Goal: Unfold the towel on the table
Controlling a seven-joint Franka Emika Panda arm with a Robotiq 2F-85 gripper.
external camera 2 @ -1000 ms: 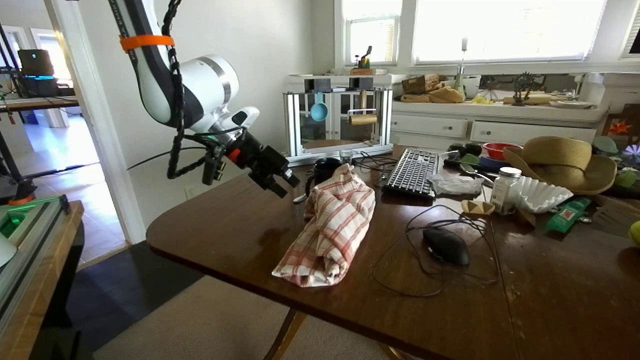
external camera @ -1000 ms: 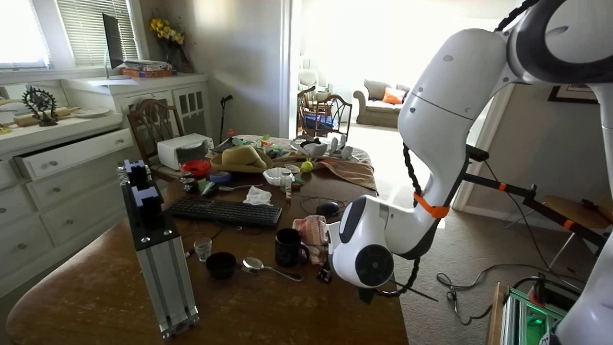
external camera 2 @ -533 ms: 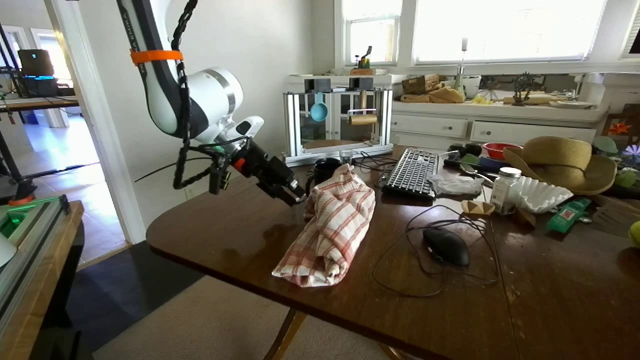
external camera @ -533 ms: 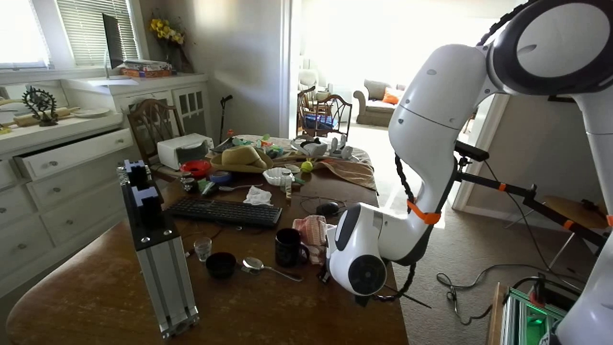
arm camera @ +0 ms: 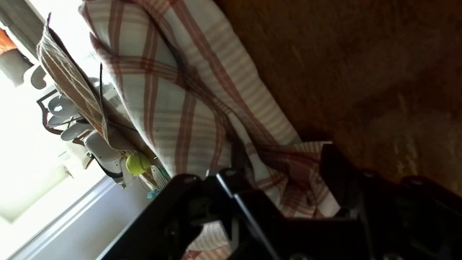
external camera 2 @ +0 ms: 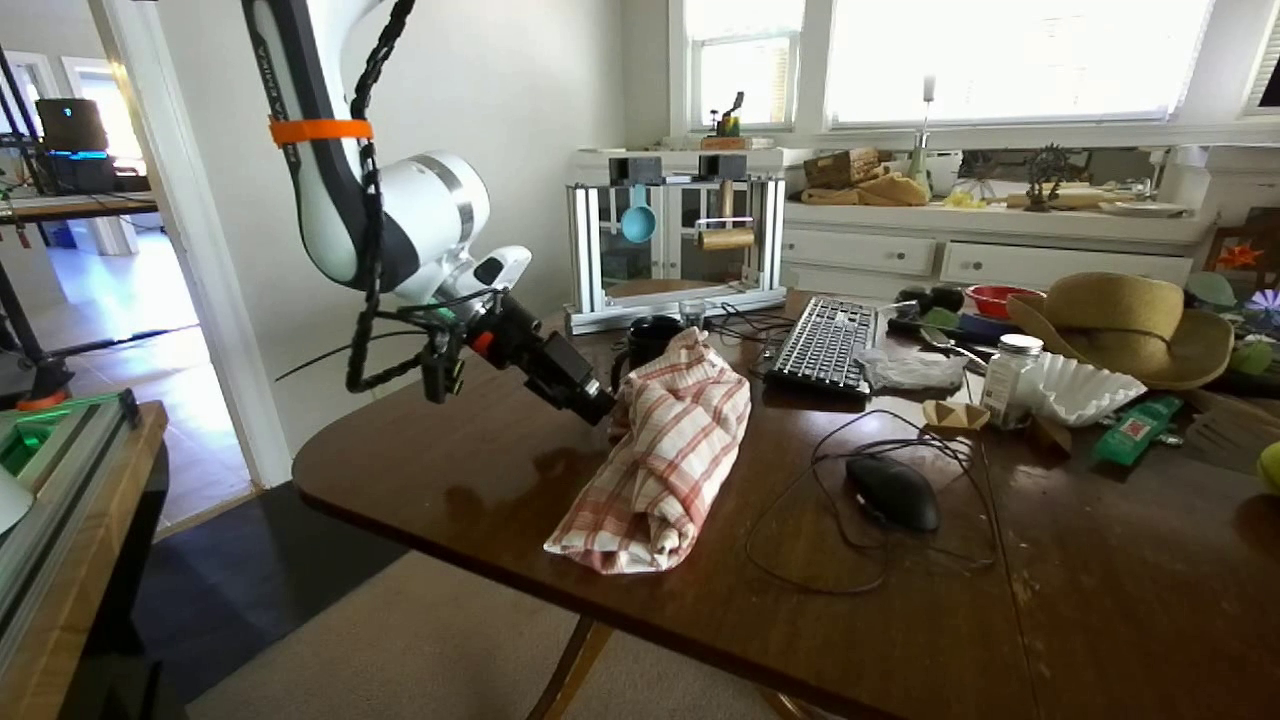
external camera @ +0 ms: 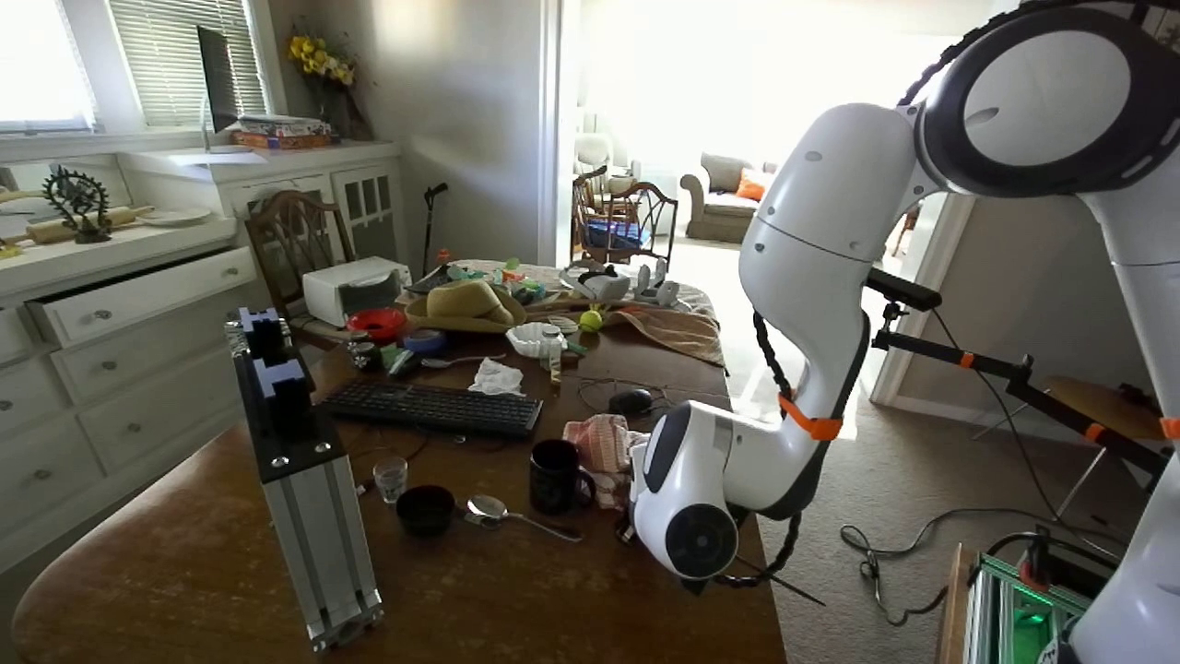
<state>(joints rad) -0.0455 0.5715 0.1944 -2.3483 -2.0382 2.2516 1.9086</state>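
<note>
The red-and-white striped towel [external camera 2: 680, 440] lies bunched in a long folded heap on the dark brown table [external camera 2: 430, 470]. In an exterior view only its far part [external camera: 599, 444] shows behind the mug and the arm. My gripper [external camera 2: 600, 403] is low over the table, its tips at the towel's side near the mug. In the wrist view the towel [arm camera: 162, 104] fills the upper middle, with a loose fold between the parted fingers of the gripper [arm camera: 281, 159]. The gripper is open. Whether the fingertips touch the cloth is hard to tell.
A black mug [external camera: 553, 476] stands against the towel's end, with a spoon [external camera: 521, 518], a black bowl [external camera: 426, 510] and a glass [external camera: 390, 478] nearby. A corded mouse [external camera 2: 890, 492] and a keyboard [external camera 2: 825, 342] lie past the towel. A metal frame [external camera 2: 680, 245] stands behind.
My gripper has moved down and toward the towel, from above the table to the towel's side. The towel has not visibly moved.
</note>
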